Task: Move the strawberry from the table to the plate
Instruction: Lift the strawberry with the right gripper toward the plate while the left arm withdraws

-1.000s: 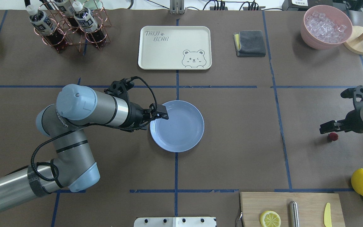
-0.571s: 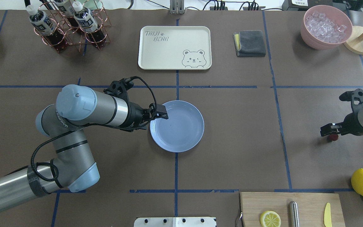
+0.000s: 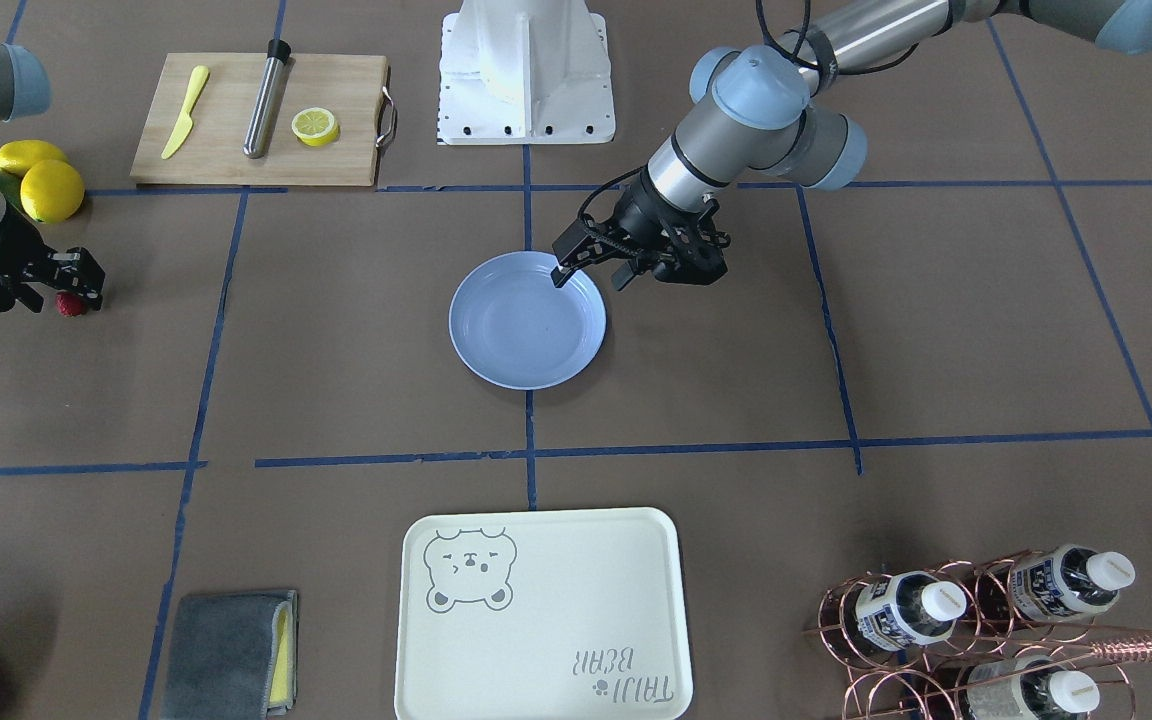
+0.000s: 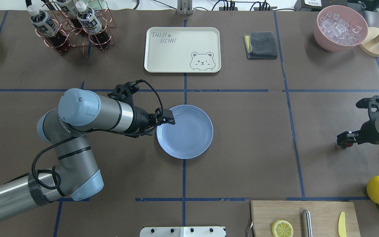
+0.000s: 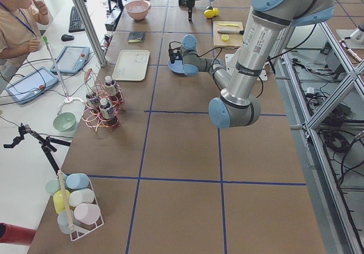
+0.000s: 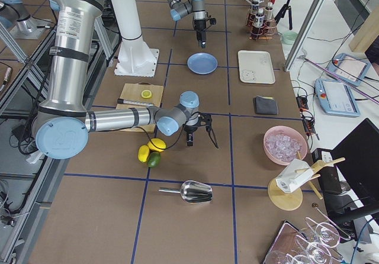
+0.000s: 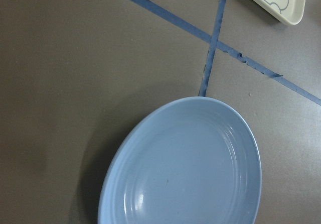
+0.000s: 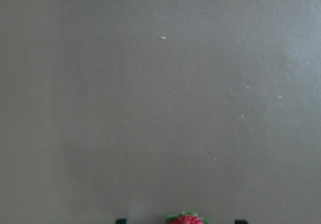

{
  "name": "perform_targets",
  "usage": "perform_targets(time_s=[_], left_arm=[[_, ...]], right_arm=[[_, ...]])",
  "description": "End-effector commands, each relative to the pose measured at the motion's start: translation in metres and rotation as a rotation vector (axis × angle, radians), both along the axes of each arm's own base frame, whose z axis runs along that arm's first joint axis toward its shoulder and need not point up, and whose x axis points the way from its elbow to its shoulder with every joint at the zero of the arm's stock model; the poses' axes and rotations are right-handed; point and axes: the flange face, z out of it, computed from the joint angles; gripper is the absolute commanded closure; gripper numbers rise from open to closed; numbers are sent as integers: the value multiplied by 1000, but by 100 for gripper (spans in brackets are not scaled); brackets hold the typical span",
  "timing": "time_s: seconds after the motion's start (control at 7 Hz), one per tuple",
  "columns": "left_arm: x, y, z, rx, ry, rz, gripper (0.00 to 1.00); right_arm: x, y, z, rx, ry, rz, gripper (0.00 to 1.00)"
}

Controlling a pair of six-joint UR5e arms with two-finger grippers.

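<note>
Brown taped table (image 4: 242,148) bearing strawberry (image 3: 69,304) far off at plate's (image 4: 208,131) three o'clock, seen overhead. Right gripper (image 4: 344,142) straddling it, jaws spread; likely needing gentle, centred closing, avoiding squashing. Left gripper (image 3: 593,281) hovering spread.

White side surface (image 5: 57,15) with black keyboard (image 5: 74,19), mouse (image 5: 67,37) and tablet (image 5: 73,58), person (image 5: 14,20) seated at it, slanting aluminium post (image 5: 85,20), loose cables (image 5: 335,140) over pale grey floor (image 5: 347,220), bright even indoor light.
</note>
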Motion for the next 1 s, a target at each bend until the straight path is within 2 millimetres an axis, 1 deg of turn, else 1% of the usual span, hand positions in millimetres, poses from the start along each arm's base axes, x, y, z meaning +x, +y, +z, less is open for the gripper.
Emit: perform_targets(time_s=[0.0,0.14,0.29,0.43,0.57,0.71,0.86], left_arm=[[0,0,0,0,0,0,1],[0,0,0,0,0,0,1],[0,0,0,0,-1,-1,1],[-1,-1,0,0,0,-2,1],[-9,-6,-4,8,7,-13,1],[-34,-8,12,13,-4,-22,1],[-53,-9,26,70,-25,-7,1]], right_arm=[[0,1,3,-4,5,-1,55],[1,1,3,-5,4,-1,85],[1,2,3,-6,3,-1,100],[0,2,-4,-2,-12,-5,100],[1,3,-54,16,-79,24,100],[0,3,-96,-10,-137,95,100],[-9,-3,-126,-39,-190,153,100]])
